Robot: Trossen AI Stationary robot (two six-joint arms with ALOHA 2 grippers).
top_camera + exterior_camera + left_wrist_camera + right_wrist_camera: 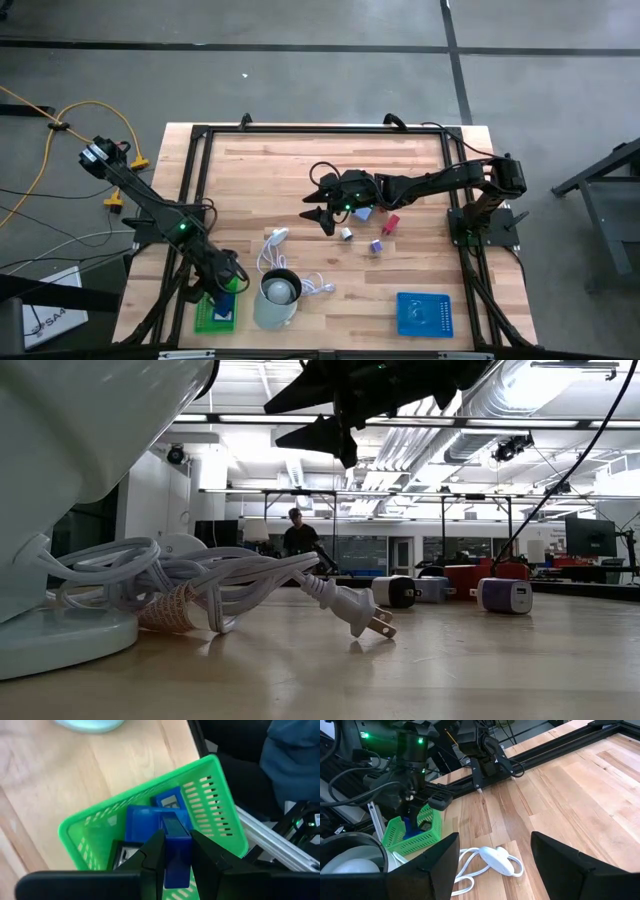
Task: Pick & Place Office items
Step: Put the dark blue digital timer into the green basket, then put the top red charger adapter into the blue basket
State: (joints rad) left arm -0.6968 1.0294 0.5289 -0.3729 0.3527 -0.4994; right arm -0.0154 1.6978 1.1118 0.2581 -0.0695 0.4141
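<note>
My left gripper [225,283] stands over a green tray [205,320] at the table's near left edge, shut on a small blue piece [176,870]. Other blue flat pieces [145,820] lie in the tray [220,795]. Several office items lie loose at mid-table: a pale blue one [362,213], a red one [390,222], a white one [346,233] and a purple one [377,246]. My right gripper [325,205] hovers open left of them, above the table, with nothing between its fingers [440,857]. My left gripper pinches the blue piece by its two long sides [172,857] between its two fingers. The fingers slant down from above and lie along the piece. The piece sits inside the tray's rim; whether it rests on the pieces below, I cannot tell.
A pale lamp [277,298] stands right of the green tray, with a white coiled cable [283,258] beside it. A blue tray [424,313] lies near the front right. A black frame [195,180] borders the table. A person [298,535] stands far behind it.
</note>
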